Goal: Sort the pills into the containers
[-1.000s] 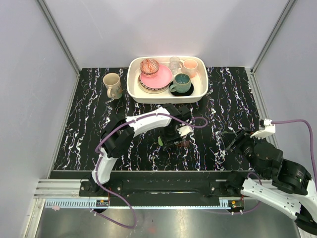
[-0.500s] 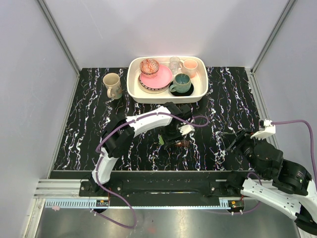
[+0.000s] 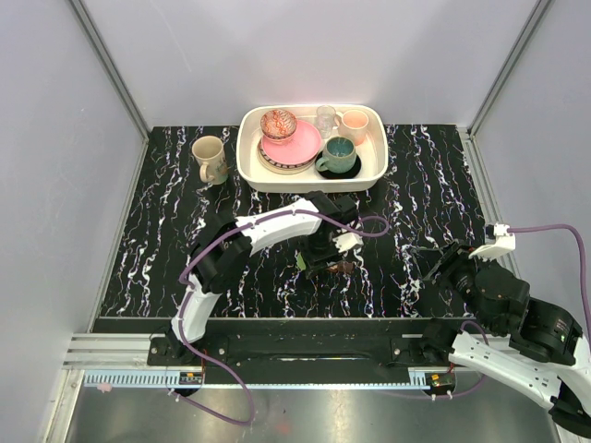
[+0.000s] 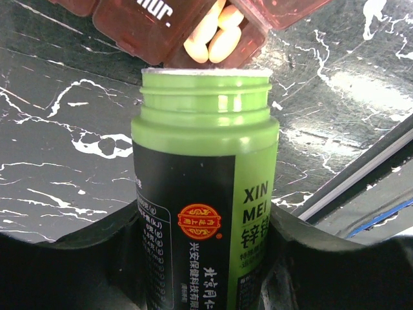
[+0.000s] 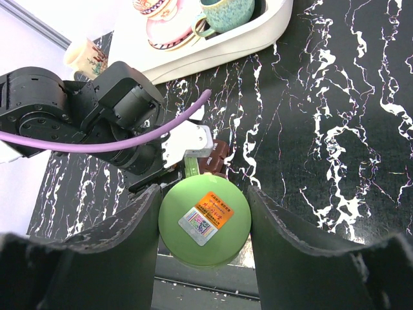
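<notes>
The left gripper [image 4: 205, 271] is clamped on a green bottle [image 4: 206, 168] with its cap off; the bottle's mouth lies right at the rim of the pill case [image 4: 145, 26], which sits at 12 o'clock of the bottle in the wrist view and near the middle of the table [image 3: 166, 240] from above. To pour well, I judge the need is a shallow tilt and small rolls of the wrist, so pills come out one or two at a time; line the mouth on one compartment only and avoid nudging the light case. The open compartment facing the mouth holds a few pale oblong pills [image 4: 216, 35]; the one at 9 o'clock of it is shut under a lettered flap, contents unseen; inside the bottle cannot be told. The right gripper [image 5: 203, 223] is closed round a green lid [image 5: 193, 248], at 3 o'clock of the case, well apart. A tray [image 3: 247, 161] of crockery lies at 12 o'clock.
</notes>
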`<action>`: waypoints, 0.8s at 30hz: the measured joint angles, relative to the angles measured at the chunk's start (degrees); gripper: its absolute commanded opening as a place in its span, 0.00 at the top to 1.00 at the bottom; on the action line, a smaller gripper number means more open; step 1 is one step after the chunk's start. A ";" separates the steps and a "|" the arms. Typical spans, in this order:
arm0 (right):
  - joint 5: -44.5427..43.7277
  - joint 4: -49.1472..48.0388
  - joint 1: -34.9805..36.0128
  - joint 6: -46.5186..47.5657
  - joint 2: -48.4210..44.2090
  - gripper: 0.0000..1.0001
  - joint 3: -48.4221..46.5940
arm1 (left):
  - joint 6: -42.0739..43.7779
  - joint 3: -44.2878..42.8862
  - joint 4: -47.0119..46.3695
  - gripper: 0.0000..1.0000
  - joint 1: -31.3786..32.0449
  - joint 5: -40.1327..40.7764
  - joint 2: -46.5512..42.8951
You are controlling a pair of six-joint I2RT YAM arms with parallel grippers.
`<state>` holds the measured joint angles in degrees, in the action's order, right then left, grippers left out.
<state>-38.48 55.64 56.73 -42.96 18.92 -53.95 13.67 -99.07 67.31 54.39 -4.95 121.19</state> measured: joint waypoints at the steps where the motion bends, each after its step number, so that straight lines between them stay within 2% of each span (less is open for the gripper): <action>1: 0.00 0.00 0.00 0.00 0.00 1.00 0.00 | 0.00 0.26 -0.20 1.00 0.00 0.00 0.00; 12: 0.02 0.02 0.00 -0.44 0.00 1.00 0.00 | -0.17 4.68 -3.23 1.00 0.00 -0.68 -0.46; 24: 0.04 0.02 0.00 -1.49 0.20 1.00 0.00 | -0.63 9.77 -7.78 1.00 0.00 -1.27 -5.49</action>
<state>-38.44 55.66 56.73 -44.45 19.11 -53.95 13.04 -89.30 59.53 54.39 -6.22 115.70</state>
